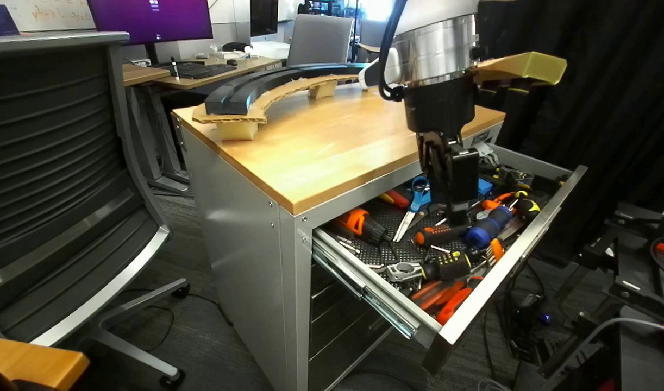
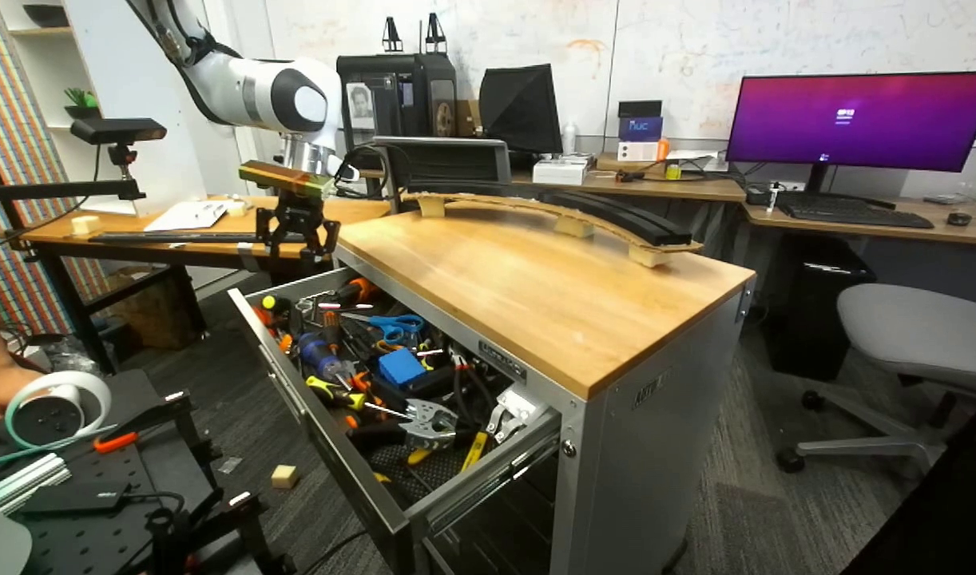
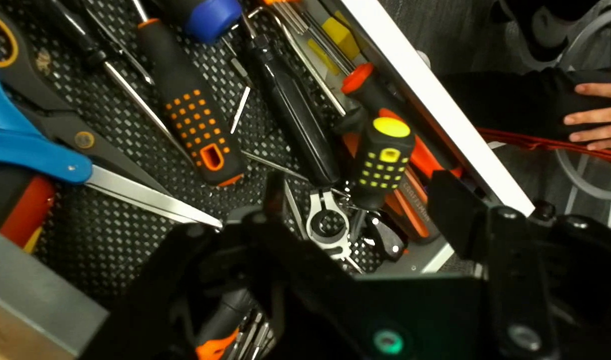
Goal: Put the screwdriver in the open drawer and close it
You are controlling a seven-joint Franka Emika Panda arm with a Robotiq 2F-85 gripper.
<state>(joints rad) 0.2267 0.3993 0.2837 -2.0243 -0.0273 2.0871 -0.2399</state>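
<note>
The wide grey drawer point(image 1: 518, 245) is pulled out and full of tools; it also shows in an exterior view point(image 2: 328, 431) and the wrist view point(image 3: 438, 100). A stubby dark screwdriver handle with yellow dots point(image 3: 385, 165) lies in it beside a silver clamp point(image 3: 328, 225), and shows in an exterior view point(image 1: 449, 265). Its short grey shaft is partly visible. I cannot tell for sure that it is the task's screwdriver. My gripper point(image 3: 361, 202) is open with nothing between its fingers. It hangs above the drawer, fingers down, in both exterior views point(image 1: 451, 201) point(image 2: 296, 246).
Blue scissors point(image 3: 45, 155), an orange-dotted screwdriver point(image 3: 198, 120) and blue-handled tool point(image 1: 487, 228) lie in the drawer. A curved black track point(image 1: 229, 103) stands on the cabinet's wooden top point(image 1: 332, 146). A chair point(image 1: 55, 174) is beside the cabinet. A person's hand point(image 3: 600, 117) is beyond the drawer front.
</note>
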